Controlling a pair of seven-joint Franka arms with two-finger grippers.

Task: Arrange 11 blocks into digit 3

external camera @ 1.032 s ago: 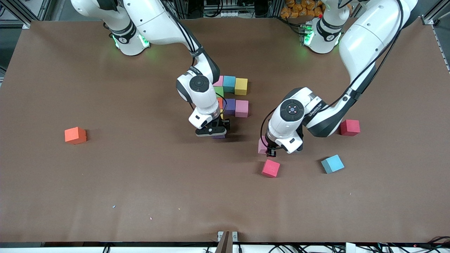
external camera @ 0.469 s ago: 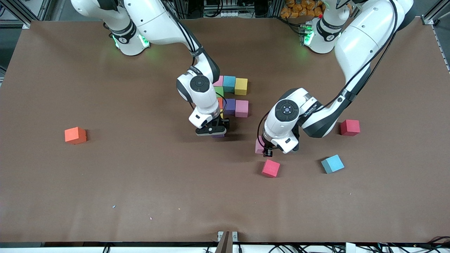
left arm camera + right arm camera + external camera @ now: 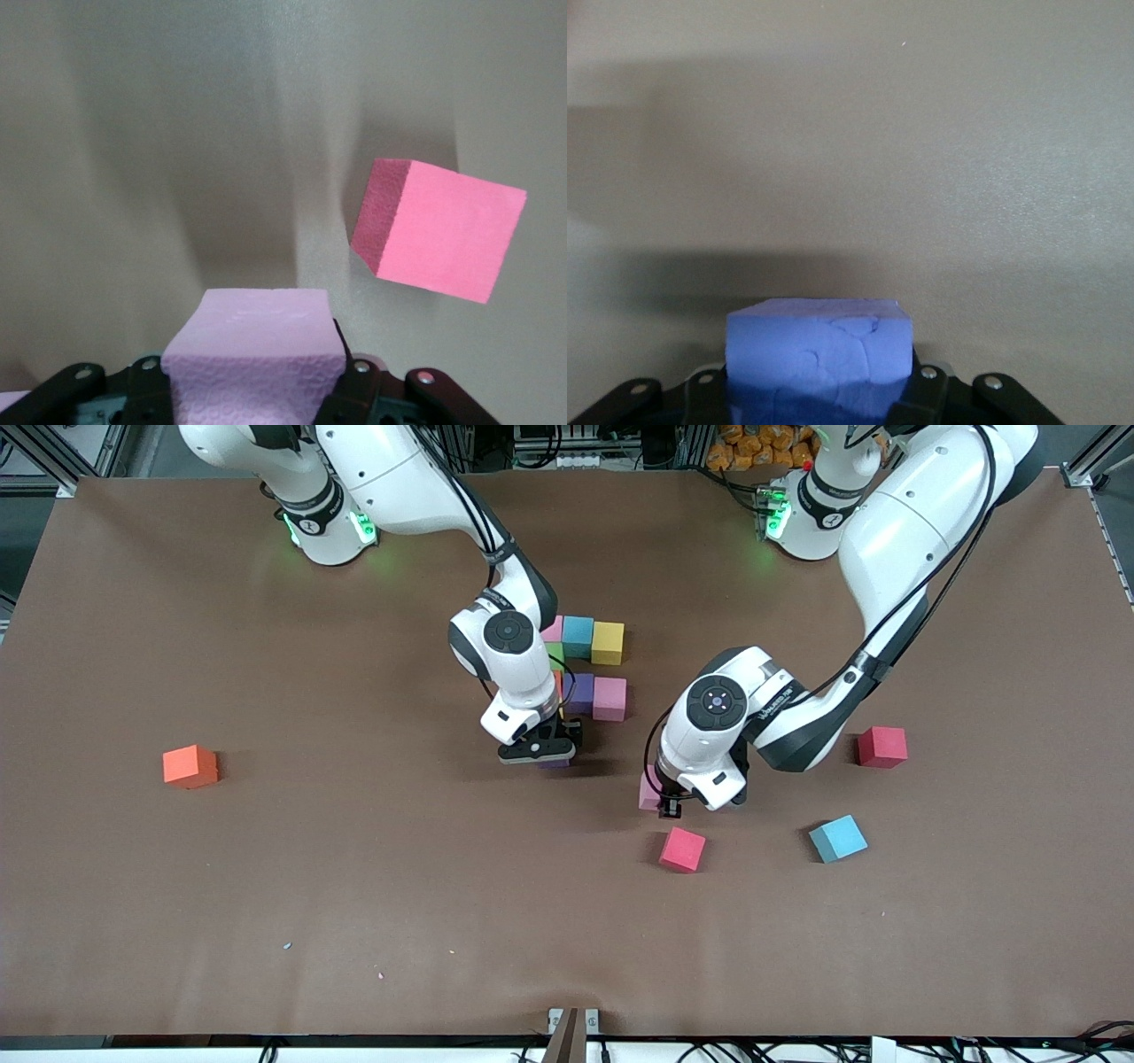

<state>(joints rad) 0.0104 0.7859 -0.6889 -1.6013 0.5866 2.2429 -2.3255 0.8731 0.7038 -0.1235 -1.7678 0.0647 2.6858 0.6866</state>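
Observation:
My left gripper is shut on a pale pink block, just above the table. A deeper pink block lies on the table close by, nearer the front camera. My right gripper is shut on a purple block, low over the table at the camera-side end of a cluster. That cluster holds pink, teal, yellow, green, orange, purple and pink blocks, partly hidden by the right wrist.
Loose blocks lie apart on the brown table. An orange one sits toward the right arm's end. A red one and a teal-blue one sit toward the left arm's end.
My left gripper has carried the pale pink block a short way toward the right arm's end of the table. My right gripper has shifted slightly toward the cluster with the purple block.

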